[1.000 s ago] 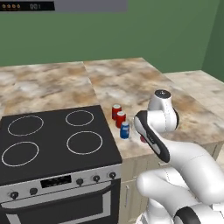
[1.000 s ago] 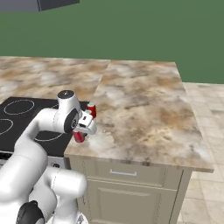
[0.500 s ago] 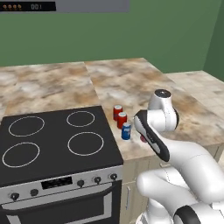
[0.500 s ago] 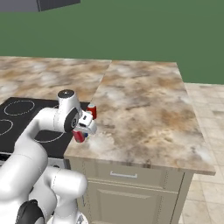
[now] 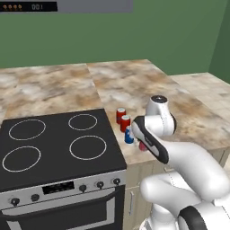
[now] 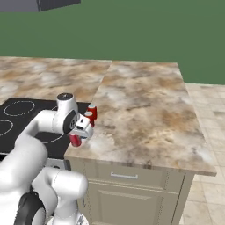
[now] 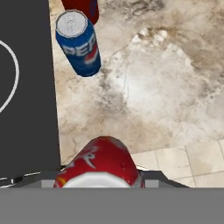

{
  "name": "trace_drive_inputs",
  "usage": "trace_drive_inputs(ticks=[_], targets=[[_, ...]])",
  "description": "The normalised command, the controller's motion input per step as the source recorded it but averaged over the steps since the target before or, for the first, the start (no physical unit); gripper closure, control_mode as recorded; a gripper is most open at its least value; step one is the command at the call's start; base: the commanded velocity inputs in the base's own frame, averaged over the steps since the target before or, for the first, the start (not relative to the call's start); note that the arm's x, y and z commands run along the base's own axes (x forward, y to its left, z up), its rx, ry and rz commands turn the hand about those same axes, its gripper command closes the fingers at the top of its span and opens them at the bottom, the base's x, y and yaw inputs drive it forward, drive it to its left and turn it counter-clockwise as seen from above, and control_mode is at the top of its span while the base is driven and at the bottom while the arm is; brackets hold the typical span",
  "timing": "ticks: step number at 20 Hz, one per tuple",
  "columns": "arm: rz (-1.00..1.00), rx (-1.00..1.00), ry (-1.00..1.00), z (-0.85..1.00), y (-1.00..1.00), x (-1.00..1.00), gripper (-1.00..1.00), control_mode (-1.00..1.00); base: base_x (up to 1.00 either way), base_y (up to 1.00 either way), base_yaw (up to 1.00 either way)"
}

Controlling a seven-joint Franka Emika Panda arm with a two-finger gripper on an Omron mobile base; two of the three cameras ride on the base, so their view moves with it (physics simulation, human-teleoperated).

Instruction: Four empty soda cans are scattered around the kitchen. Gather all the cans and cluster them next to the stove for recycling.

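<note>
Held can: a red soda can (image 7: 99, 164) sits clamped in my tool (image 6: 78, 134), closed down on it, hanging over the surface near its front edge, just beside the stove (image 5: 49, 143)
My tool: jaws snug on the red can's sides, nothing else in them
Blue can: a blue can (image 7: 78, 43) stands upright on the surface right by the cooktop's right edge, near my held can
Red cans: two more red cans (image 5: 123, 119) stand upright just behind the blue one, close together, next to the stove
Stove: black glass top with four white rings, knobs along the silver front, left of the cluster
Surface: mottled brown stone, running back to the green wall (image 5: 134, 40)
</note>
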Motion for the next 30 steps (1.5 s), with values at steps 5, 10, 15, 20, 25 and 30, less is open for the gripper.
trace_drive_inputs(ticks=[5, 10, 15, 20, 25, 30], targets=[[0.04, 0.0, 0.01, -0.1, 0.1, 0.29, 1.0, -1.0, 0.0, 0.0, 0.0], [0.08, -0.04, 0.0, -0.27, 0.05, 0.18, 1.0, -1.0, 0.0, 0.0, 0.0], [0.08, -0.02, 0.05, -0.22, 0.06, 0.13, 1.0, -1.0, 0.0, 0.0, 0.0], [-0.01, 0.0, 0.0, -0.03, 0.04, 0.08, 1.0, -1.0, 0.0, 0.0, 0.0], [-0.04, 0.0, 0.0, -0.17, 0.03, 0.02, 1.0, -1.0, 0.0, 0.0, 0.0], [-0.04, 0.0, -0.03, -0.25, 0.03, 0.0, 1.0, -1.0, 0.0, 0.0, 0.0]])
